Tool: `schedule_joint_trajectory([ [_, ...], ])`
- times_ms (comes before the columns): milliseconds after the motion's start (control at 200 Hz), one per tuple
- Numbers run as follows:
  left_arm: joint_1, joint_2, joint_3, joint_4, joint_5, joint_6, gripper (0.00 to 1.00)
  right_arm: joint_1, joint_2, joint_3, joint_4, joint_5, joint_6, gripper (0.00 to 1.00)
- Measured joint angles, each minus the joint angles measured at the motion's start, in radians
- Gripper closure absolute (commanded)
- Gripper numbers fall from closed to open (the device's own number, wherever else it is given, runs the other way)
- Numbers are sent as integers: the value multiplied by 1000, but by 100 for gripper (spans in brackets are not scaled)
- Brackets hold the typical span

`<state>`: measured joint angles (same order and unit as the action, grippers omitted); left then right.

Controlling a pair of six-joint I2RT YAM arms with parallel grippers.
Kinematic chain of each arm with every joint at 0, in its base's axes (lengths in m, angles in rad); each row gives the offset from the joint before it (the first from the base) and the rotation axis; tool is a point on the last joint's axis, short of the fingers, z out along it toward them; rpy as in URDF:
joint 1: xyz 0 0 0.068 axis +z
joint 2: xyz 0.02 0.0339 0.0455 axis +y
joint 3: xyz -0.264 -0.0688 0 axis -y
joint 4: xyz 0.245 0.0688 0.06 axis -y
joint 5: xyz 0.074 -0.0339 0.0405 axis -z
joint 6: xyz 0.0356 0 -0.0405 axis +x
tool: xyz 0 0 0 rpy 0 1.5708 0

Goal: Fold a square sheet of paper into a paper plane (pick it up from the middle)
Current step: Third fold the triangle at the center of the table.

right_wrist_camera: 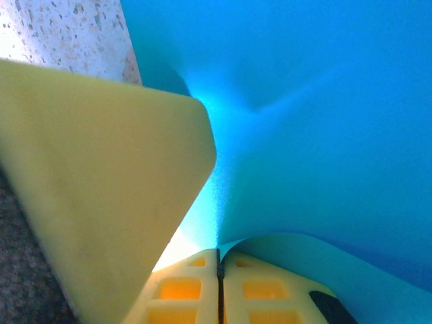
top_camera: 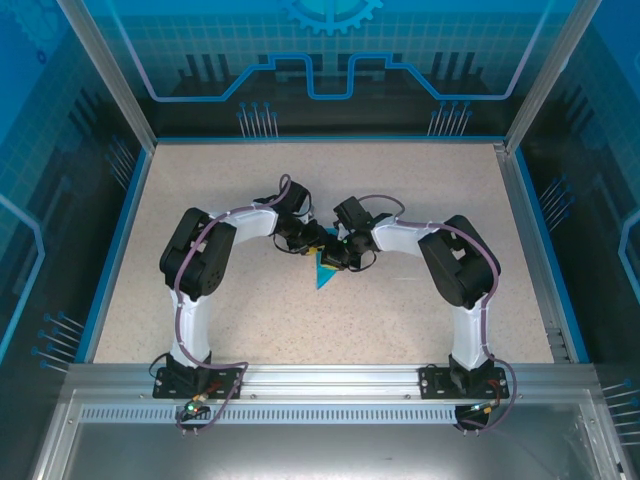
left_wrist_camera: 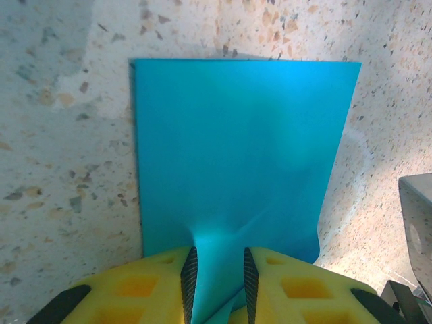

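**Fold in progress, centre of the table (top_camera: 200, 300).** The sheet of paper (left_wrist_camera: 243, 155) lies mostly flat across the middle of the left wrist view, with its far edge toward the top of the frame. The left gripper (left_wrist_camera: 217, 273), at bottom centre, has its jaws narrow and straddles a raised pleat at the sheet's near edge. The right gripper (right_wrist_camera: 218, 263), at the bottom of its own view, has its jaws pressed together. They appear to close on another part of the sheet, though the close, blurred view leaves this uncertain.

To do the step well:
- Make both pinches firm.
- Move the grippers together so the paper neither tears nor skews.
- Align the edges before pressing.
- Flatten the crease along its whole length.
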<state>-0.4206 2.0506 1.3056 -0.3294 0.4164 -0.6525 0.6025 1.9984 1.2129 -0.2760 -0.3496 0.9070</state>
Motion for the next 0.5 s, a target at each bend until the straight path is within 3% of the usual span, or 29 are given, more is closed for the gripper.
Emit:
schedule_joint_trajectory([
  [200, 2, -5, 1, -6, -2, -3, 69, 0, 1, 0, 0, 0, 0, 91],
  [500, 65, -93, -2, -32, -29, -53, 68, 0, 5, 3, 18, -13, -10, 72],
])
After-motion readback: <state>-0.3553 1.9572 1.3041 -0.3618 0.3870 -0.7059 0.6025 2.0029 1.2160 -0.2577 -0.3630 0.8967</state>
